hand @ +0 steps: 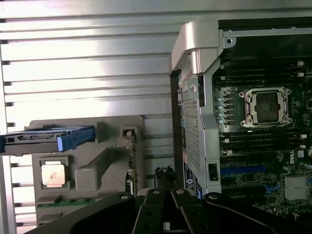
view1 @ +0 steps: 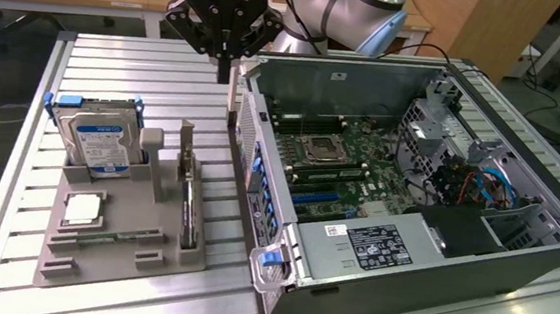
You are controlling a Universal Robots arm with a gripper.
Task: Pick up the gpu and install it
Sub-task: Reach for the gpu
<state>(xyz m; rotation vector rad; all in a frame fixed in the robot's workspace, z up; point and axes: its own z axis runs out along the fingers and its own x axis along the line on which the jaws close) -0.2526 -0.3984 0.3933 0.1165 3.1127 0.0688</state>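
Note:
The gpu [view1: 189, 200] stands on its edge in a slot of the grey holder [view1: 119, 269], a thin dark card with its silver bracket at the far end. In the wrist view the gpu [hand: 130, 163] appears edge-on in the holder [hand: 112, 127]. My gripper [view1: 224, 71] hangs shut and empty above the table's far part, over the gap between the holder and the open computer case [view1: 404, 278]. It is well above the card and touches nothing. In the wrist view, my gripper [hand: 165, 178] points at that gap.
The holder also carries a hard drive [view1: 102, 141] with blue rails, a processor [view1: 81, 210] and a memory stick [view1: 107, 239]. The case lies on its side, motherboard [view1: 338, 160] exposed, with blue slots [hand: 243, 170] near the power supply [view1: 376, 243]. Desks stand behind the table.

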